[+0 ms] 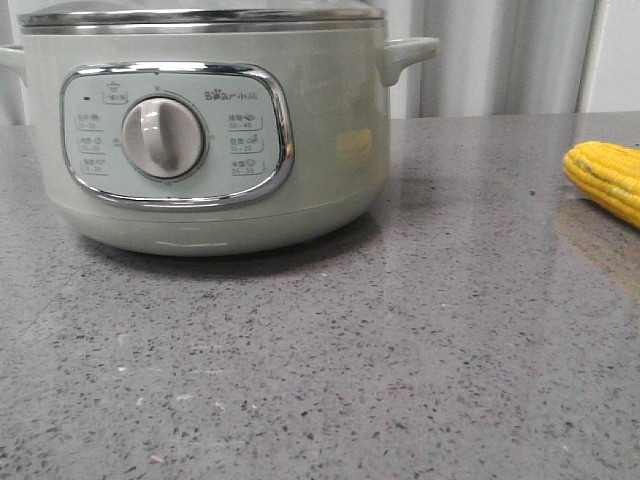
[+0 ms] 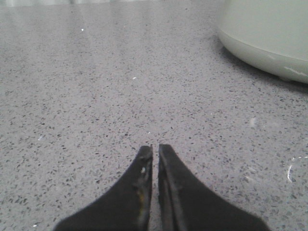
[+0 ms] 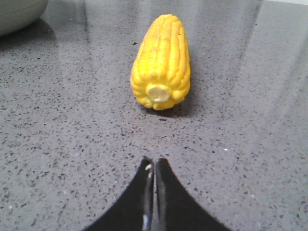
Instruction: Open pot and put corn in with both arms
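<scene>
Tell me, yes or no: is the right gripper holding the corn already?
No. In the right wrist view the right gripper is shut on nothing, and the corn lies apart from it on the countertop.

You've got a pot (image 1: 330, 150) in smooth pale-green plastic, satin sheen, with polished steel rim (image 1: 200, 18) and chrome panel frame (image 1: 282, 130). Dial (image 1: 162, 138) is glossy cream. Corn (image 3: 161, 60) looks like glossy, bumpy plastic. Table (image 1: 400, 350) is speckled grey stone, polished, reflective. Your gripper fingers (image 2: 130, 192) are matt black, scuffed.
</scene>
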Controlling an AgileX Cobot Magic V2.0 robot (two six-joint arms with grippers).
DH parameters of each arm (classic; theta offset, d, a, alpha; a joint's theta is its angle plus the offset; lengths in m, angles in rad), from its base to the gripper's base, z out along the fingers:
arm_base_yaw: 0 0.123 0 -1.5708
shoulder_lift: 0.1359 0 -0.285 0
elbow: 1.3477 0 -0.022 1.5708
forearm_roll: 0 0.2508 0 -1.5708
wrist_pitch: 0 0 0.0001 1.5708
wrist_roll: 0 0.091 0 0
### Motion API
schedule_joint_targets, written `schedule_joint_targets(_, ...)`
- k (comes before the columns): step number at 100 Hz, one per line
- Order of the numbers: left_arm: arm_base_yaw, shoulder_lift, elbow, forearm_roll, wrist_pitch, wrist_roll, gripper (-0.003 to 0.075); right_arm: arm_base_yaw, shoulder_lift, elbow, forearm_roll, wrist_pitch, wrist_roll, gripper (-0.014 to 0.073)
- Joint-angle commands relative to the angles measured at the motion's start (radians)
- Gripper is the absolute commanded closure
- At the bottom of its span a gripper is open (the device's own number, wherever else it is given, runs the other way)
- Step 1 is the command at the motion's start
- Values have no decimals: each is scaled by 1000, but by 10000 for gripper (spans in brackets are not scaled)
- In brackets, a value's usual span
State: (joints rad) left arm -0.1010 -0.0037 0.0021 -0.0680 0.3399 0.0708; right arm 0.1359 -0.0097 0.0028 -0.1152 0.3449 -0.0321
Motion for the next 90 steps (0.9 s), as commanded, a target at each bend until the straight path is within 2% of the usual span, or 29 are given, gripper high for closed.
schedule_joint_targets(1,1,-28,6,-16,-27,-9,741,-7,-20,28,-23,-41,-6,662)
schedule_joint_targets(20,1,-28,6,13,-36,-9,741,-7,-20,28,-42,-136,-6,662)
schedule_joint_targets(35,1,-28,6,15,-97,-9,741,-7,-20,28,-42,-313,-6,662)
schedule_joint_targets(40,1,-28,6,-50,-126,-17,741,-7,-20,28,-38,-362,-6,662)
schedule_joint_targets(52,1,-28,6,-394,-163,-18,741,-7,-20,28,37,-453,-2,662)
schedule_joint_targets(57,1,-28,6,-474,-165,-18,741,-7,-20,28,70,-476,-2,662)
schedule_joint_targets(68,1,-28,6,-584,-212,-18,741,-7,-20,26,115,-465,-2,662)
schedule_joint_targets(90,1,-28,6,-722,-356,-18,741,-7,-20,22,452,-520,-2,662)
